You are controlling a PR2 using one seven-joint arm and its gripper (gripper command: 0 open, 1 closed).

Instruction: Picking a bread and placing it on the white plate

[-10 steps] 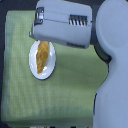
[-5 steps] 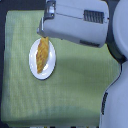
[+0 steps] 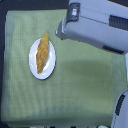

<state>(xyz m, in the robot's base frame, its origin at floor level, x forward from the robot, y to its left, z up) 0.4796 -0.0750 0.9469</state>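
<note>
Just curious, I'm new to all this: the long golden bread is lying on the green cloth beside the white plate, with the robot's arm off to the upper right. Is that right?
Not quite. The bread lies on the white plate, not beside it on the green cloth. The exterior view shows this. The robot's arm is indeed off to the upper right.

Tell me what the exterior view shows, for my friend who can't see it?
A long golden-orange bumpy bread loaf lies on an oval glossy white plate, which sits on a green woven cloth. A big grey robot arm fills the top of the exterior view's right, apart from the plate; its jaws are not in view.
</note>
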